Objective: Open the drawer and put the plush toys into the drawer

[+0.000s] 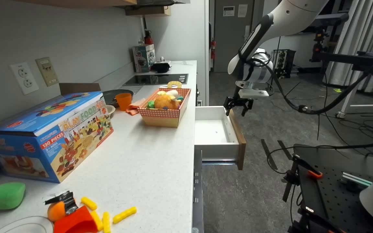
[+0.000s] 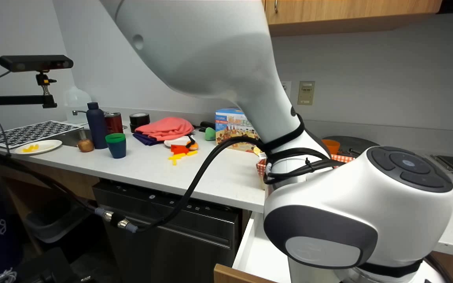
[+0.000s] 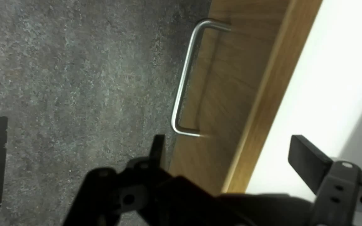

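The black two-fingered hand [image 1: 235, 113], spread and empty, hangs over the front of the pulled-out, wood-fronted white drawer [image 1: 213, 131] and should lift clear before descending squarely on one of the rounded orange and green plush toys [image 1: 167, 101] in the red-checked, tan-walled basket [image 1: 159, 121] on the white desk [image 1: 154, 155].

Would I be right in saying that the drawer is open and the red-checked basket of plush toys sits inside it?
Not quite: the drawer is open, but the basket of plush toys sits on the counter, as an exterior view shows.
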